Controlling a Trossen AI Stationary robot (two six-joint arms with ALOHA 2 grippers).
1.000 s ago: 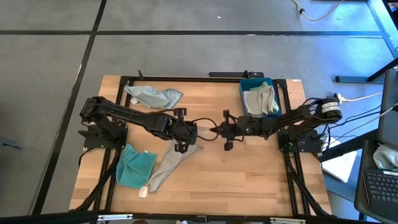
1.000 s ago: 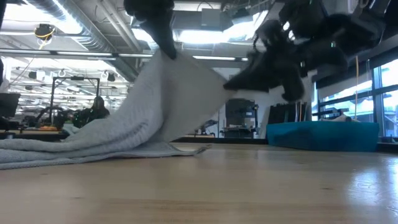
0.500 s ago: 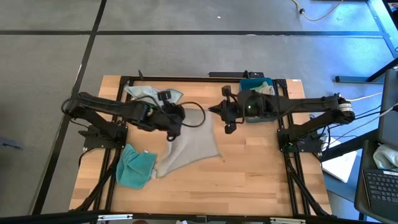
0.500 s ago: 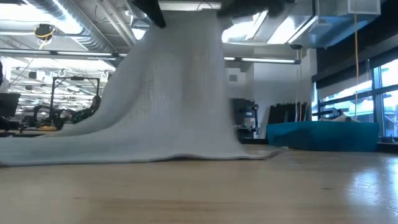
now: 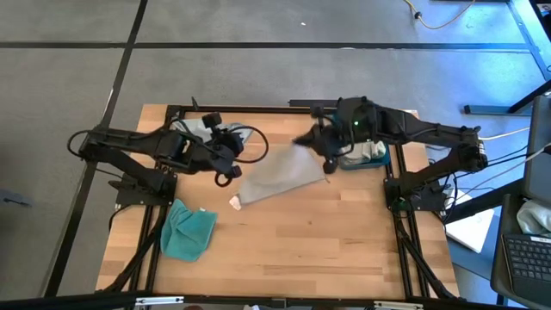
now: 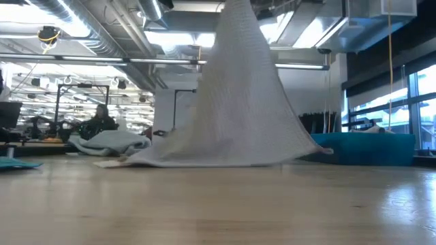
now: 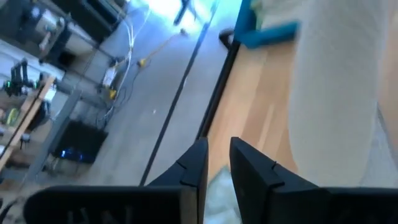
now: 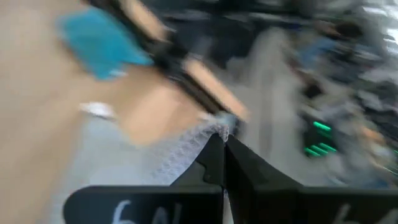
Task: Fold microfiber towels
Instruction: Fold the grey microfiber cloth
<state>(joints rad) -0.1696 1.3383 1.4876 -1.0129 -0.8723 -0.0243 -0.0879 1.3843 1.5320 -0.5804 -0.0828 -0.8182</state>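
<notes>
High view, grey towel: a light grey towel (image 5: 277, 179) hangs by one corner from the right gripper (image 5: 325, 158) near the far middle of the wooden desk (image 5: 344, 241), its lower part draped on the wood with a small white tag (image 5: 234, 202) at the low end.
High view, left gripper: the left gripper (image 5: 225, 172) is just beside the grey towel's low end and apart from it, holding nothing; how its jaws stand cannot be told from above.
High view, other towels: a teal towel (image 5: 188, 231) lies crumpled at the left near part of the desk; a pale cloth (image 5: 196, 129) lies bunched under the left arm at the far left; a blue tray (image 5: 351, 158) at the far right holds more pale cloths (image 5: 372, 150).
Low view: the grey towel (image 6: 238, 102) rises like a tent from the desk (image 6: 218, 204) and runs out of the top of the picture; a pale bunched cloth (image 6: 109, 143) lies behind on the left and the blue tray (image 6: 361, 148) on the right.
Left wrist view: the two dark fingers (image 7: 191, 167) stand slightly apart with nothing between them; the grey towel (image 7: 336, 93) hangs beside them over the desk (image 7: 261, 118).
Right wrist view: the jaws are pressed together, pinching a corner of the grey towel (image 8: 124, 168); the teal towel (image 8: 102, 42) shows farther off.
</notes>
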